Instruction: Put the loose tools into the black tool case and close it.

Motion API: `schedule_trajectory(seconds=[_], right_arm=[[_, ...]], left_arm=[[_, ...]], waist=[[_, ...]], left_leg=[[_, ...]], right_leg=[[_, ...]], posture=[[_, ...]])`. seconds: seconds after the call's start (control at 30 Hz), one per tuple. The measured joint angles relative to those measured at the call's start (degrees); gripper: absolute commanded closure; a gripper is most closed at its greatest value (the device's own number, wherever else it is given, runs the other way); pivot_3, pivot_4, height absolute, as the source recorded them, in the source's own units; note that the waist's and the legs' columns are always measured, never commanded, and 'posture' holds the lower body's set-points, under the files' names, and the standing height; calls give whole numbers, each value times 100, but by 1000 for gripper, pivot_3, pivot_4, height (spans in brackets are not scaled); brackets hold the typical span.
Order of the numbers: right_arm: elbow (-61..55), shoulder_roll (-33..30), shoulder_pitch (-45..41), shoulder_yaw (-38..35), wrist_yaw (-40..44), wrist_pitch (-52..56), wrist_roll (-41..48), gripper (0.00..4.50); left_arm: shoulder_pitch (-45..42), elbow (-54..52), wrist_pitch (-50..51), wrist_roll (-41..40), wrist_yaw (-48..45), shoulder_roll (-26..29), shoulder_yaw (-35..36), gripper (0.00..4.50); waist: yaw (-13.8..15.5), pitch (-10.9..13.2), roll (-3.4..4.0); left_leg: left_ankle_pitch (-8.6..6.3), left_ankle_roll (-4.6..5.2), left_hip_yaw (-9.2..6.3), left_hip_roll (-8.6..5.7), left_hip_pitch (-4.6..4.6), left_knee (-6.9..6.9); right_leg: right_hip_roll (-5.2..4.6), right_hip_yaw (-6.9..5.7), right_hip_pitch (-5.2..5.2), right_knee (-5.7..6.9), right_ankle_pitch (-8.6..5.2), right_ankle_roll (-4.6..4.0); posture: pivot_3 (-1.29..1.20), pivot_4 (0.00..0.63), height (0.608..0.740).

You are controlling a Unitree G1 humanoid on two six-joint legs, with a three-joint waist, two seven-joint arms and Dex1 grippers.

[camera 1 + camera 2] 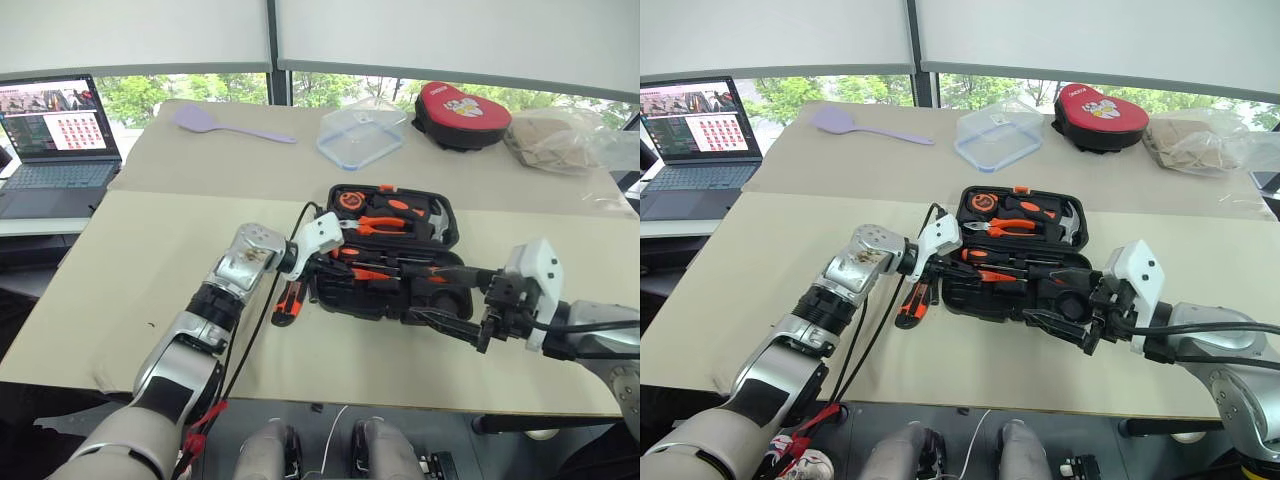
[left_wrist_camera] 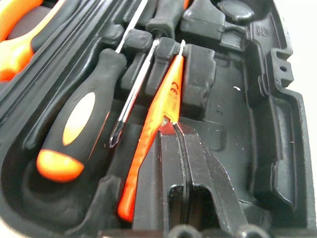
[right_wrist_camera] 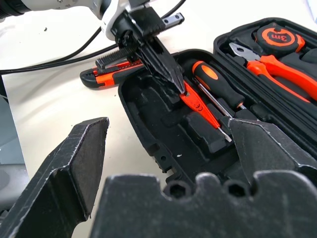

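Orange, stiff and light, the slim all-orange screwdriver (image 2: 157, 134) sits pinched mid-handle in the shut left pincer (image 3: 174, 81) over the open black tool case (image 1: 440, 290) on the surface, right pincer (image 1: 455, 325) spread wide, empty.

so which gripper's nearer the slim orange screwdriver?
Left. The left gripper is shut on the slim orange screwdriver, over the black tool case. The right gripper is open, apart from it at the case's front edge.
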Motion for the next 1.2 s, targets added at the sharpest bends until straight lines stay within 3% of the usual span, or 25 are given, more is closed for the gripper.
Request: schedule_trajectory(seconds=[0.6,0.87,1.0,1.2], right_arm=[[-1,0,31,10,-3,0,10,0],[-22,0,65,4,-7,0,124,0],[-10,-3,32,0,-7,1,173,0],[150,-211,-208,13,287,5,252,0]], left_arm=[[-63,594,-986,341,493,-314,-198,4490],[57,368,-911,302,488,-187,-135,4490],[560,-768,-98,-17,416,381,182,3551],[1879,-3613,1812,-888,610,1859,1502,1270]], waist=[[25,0,-1],[-2,-1,-1],[-55,0,0],[-98,0,3]], left_leg=[[-1,1,-2,-2,5,1],[-1,1,-2,1,5,-1],[2,-3,-1,6,0,-6],[2,-4,-1,7,11,-11]], right_leg=[[-5,-1,8,-2,2,1],[-3,0,4,-2,2,0],[2,7,-9,2,1,0],[-2,15,-1,-1,0,2]], posture=[[0,150,731],[0,150,731],[0,150,731],[0,150,731]])
